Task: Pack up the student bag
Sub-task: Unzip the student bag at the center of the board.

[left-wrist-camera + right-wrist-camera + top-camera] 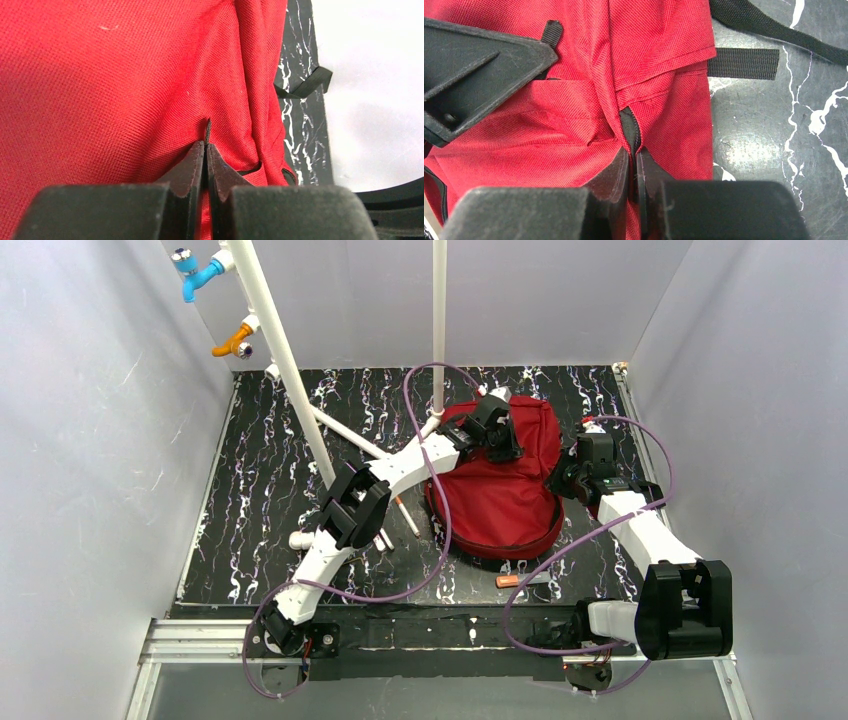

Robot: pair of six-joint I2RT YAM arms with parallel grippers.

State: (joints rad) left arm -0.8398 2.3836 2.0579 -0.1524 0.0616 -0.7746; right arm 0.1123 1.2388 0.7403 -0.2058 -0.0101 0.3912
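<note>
On the student bag | left pincer nipped shut on its fabric | right pincer clamped on the zip | arms reaching in

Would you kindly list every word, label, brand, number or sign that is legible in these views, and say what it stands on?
None: no text can be read in any view.
student bag: plain red fabric with dark zip and straps, no print or tag showing.
orange-tipped pen: too small to tell whether it carries lettering.
table: white marbling only, no characters.
</note>
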